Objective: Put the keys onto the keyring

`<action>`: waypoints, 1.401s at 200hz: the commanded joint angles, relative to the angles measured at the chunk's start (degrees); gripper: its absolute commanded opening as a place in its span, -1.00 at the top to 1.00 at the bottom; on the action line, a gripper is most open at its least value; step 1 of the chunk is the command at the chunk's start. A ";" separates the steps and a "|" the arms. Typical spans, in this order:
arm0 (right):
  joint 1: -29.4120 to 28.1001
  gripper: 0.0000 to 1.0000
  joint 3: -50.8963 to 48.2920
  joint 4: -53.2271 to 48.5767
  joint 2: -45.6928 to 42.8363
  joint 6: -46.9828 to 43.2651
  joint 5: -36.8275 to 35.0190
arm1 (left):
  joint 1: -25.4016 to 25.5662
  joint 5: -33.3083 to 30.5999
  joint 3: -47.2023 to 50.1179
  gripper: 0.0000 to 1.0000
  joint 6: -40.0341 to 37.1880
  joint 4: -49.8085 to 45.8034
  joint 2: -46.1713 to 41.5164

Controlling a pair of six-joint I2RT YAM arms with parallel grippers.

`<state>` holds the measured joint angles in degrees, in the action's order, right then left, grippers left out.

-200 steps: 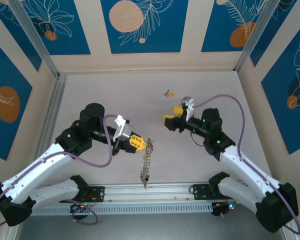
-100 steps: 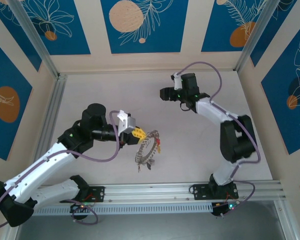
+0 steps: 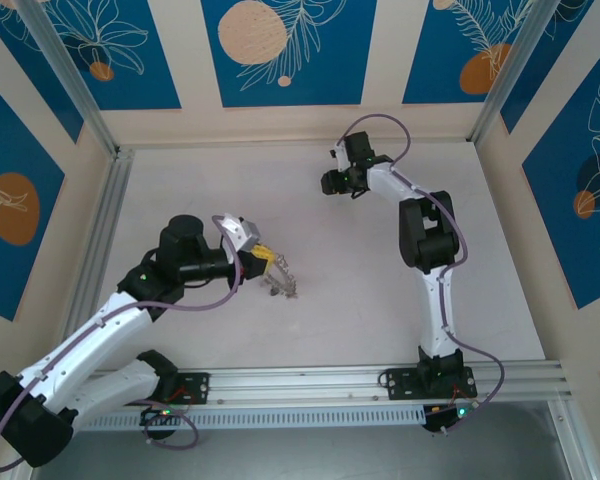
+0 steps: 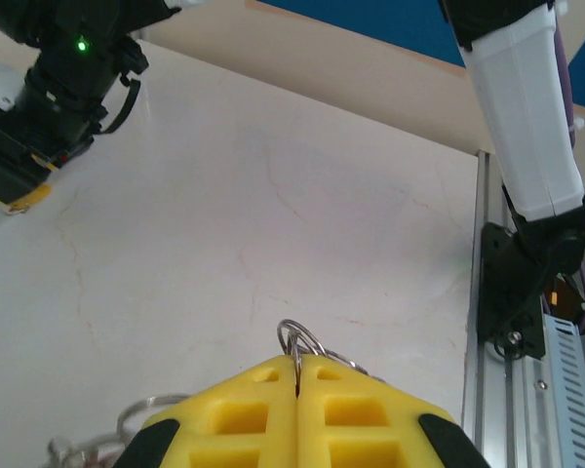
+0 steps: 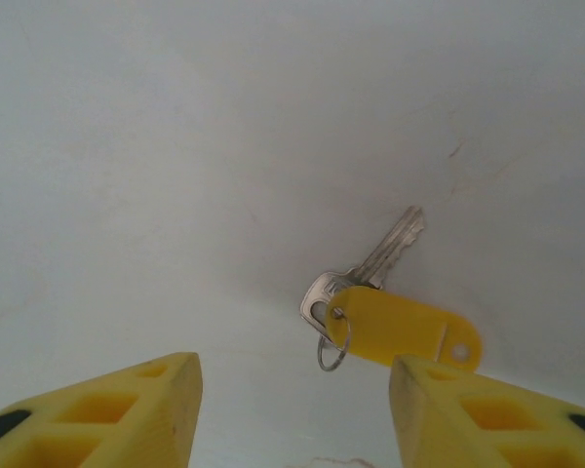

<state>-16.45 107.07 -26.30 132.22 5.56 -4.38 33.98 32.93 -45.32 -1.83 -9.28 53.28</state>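
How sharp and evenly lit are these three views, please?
Top external: even, diffuse light, faint shadows; the grey metal keyring is small but visible. Left wrist: the left gripper, close up, looks slightly soft, the table sharp. Right wrist: the silver key with yellow plastic tag is crisp, with a faint shadow.

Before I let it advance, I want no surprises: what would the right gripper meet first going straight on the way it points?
The right gripper would likely meet the key with its yellow tag, lying on the table ahead of the open jaws, though depth is unclear.
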 commanded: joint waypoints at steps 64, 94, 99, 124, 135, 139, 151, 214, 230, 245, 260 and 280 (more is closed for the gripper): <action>-0.72 0.11 8.12 -8.93 4.65 0.41 -2.35 | -1.98 4.60 2.55 1.00 4.00 11.63 -1.58; -0.77 0.11 9.37 -9.80 5.58 1.01 -2.43 | -2.22 5.59 3.17 1.00 4.53 13.52 -2.21; -0.80 0.10 9.61 -10.05 5.80 1.11 -2.52 | -2.32 5.74 3.23 1.00 4.71 13.71 -2.21; -0.78 0.10 10.76 -10.95 6.65 1.42 -2.82 | -2.69 6.14 3.52 1.00 5.41 14.68 -2.34; -0.77 0.10 11.12 -11.05 6.98 1.47 -2.82 | -2.87 6.36 3.66 1.00 5.64 15.10 -2.32; -0.78 0.11 11.21 -11.05 7.07 1.47 -2.82 | -2.86 6.45 3.69 1.00 5.76 15.29 -2.35; -0.65 0.12 11.65 -11.23 7.57 1.47 -2.82 | -3.08 6.73 3.99 1.00 6.12 15.92 -2.47; -0.34 0.51 11.30 -10.35 8.18 2.07 -2.58 | -3.21 6.80 4.05 1.00 6.48 16.16 -2.74; -0.12 0.54 11.15 -10.02 8.28 2.32 -2.13 | -3.26 7.01 4.08 1.00 6.48 16.22 -2.83; 0.04 0.56 11.10 -9.91 8.32 2.44 -2.04 | -3.38 6.82 4.10 1.00 6.37 16.13 -2.98; 0.13 0.57 11.21 -9.92 8.42 2.55 -1.96 | -3.31 6.95 4.10 1.00 6.35 16.20 -3.22; 0.26 0.57 11.31 -9.52 8.54 2.64 -2.12 | -3.36 7.06 4.53 1.00 6.48 16.73 -3.83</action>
<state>-16.58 116.99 -35.79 139.44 7.49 -7.33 31.48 37.95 -41.21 4.19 3.84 51.46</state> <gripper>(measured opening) 0.217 0.041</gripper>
